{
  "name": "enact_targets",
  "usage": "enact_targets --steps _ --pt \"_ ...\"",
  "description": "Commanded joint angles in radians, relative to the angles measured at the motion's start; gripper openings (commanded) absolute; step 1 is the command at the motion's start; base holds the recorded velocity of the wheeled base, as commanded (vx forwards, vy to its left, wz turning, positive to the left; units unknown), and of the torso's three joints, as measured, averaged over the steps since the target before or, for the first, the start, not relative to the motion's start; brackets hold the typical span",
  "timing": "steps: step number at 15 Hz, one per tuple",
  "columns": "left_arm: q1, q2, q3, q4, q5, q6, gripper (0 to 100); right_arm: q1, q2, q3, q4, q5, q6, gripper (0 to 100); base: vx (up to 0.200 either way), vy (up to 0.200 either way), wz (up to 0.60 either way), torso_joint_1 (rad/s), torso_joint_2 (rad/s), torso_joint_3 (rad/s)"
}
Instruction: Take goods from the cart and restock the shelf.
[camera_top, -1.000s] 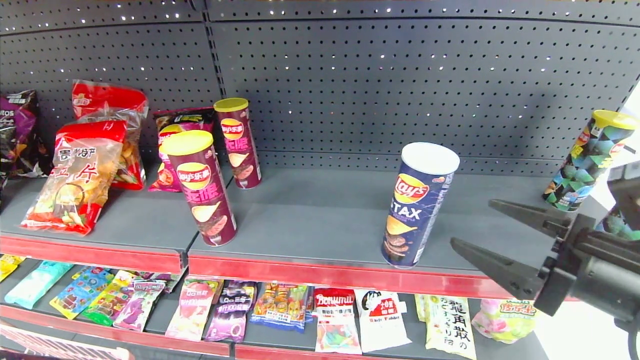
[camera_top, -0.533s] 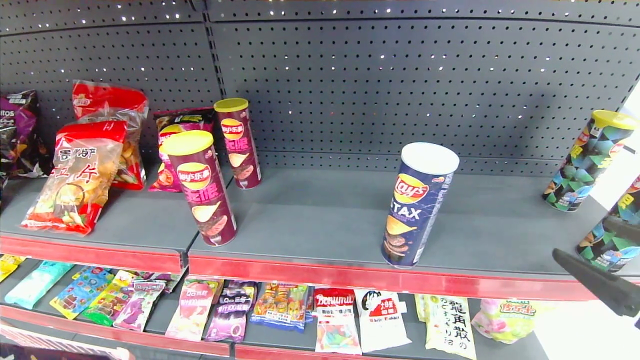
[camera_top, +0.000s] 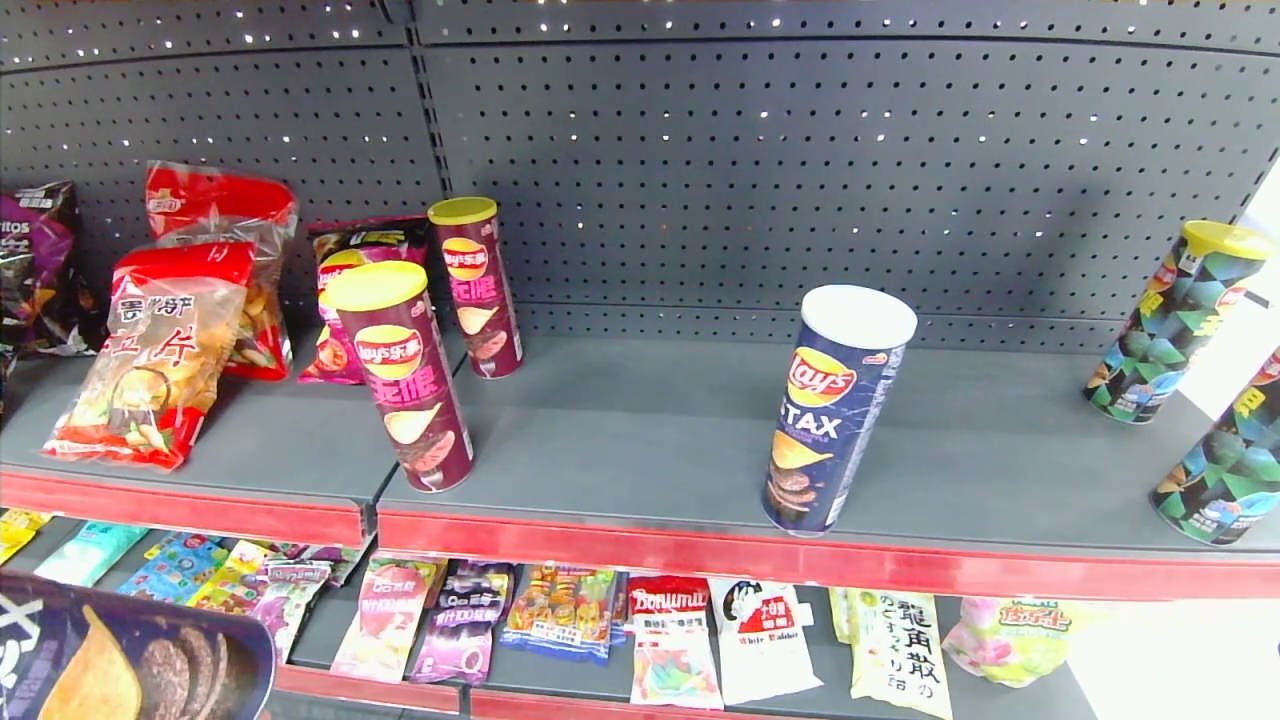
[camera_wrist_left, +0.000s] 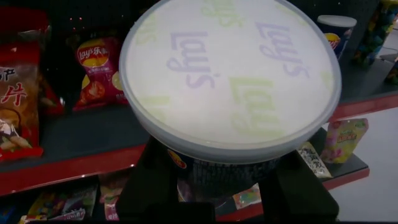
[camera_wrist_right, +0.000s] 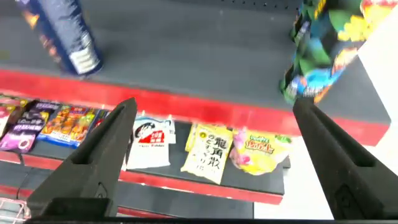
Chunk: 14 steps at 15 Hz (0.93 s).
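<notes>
Two blue cans are in view. The standing can (camera_top: 838, 410) is upright on the grey shelf (camera_top: 640, 450), right of centre and close to its red front edge. The held can (camera_wrist_left: 230, 81) is in the left gripper (camera_wrist_left: 227, 186), its white lid facing the wrist camera. Dark fingers (camera_wrist_left: 152, 186) press its sides and the jaws are closed on it. From the head view it lies tilted at the lower left, in front of the lower shelf. The right gripper (camera_wrist_right: 212, 109) hangs before the red edge near the shelf's right end, jaws spread wide and holding nothing. Two maroon cans (camera_top: 400, 375) with yellow lids stand left of centre, beside snack bags (camera_top: 160, 350). Two patterned cans (camera_top: 1175, 320) stand at the far right. Flat packets (camera_top: 670, 630) line the lower shelf.
</notes>
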Motion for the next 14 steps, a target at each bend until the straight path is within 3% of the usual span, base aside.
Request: enact_targets --steps 1,3,5,7,10,14 --pt "0.0 0.017 0.007 -0.001 -0.014 -0.008 0 0.026 -0.267 0.089 0.092 0.006 -0.001 100 0.0 0.0 0.0 0.0 0.0 0.0" --pt "0.0 0.02 0.002 -0.001 -0.028 -0.011 0 0.02 -0.302 0.136 0.099 -0.036 -0.003 100 0.0 0.0 0.0 0.0 0.0 0.0" --pt "0.0 0.022 0.01 0.0 -0.028 -0.011 0 0.02 -0.301 0.238 0.061 -0.206 0.005 100 0.0 0.0 0.0 0.0 0.0 0.0" --pt "0.0 0.016 0.027 0.0 -0.026 -0.011 0 0.022 -0.301 0.293 -0.065 -0.162 0.08 100 0.0 0.0 0.0 0.0 0.0 0.0" --pt "0.002 0.008 0.048 -0.001 -0.023 -0.031 0 0.022 -0.301 0.311 -0.057 -0.149 0.088 100 0.0 0.0 0.0 0.0 0.0 0.0" --pt "0.002 -0.018 0.07 0.0 -0.02 -0.034 0 0.02 -0.301 0.311 -0.057 -0.148 0.088 100 0.0 0.0 0.0 0.0 0.0 0.0"
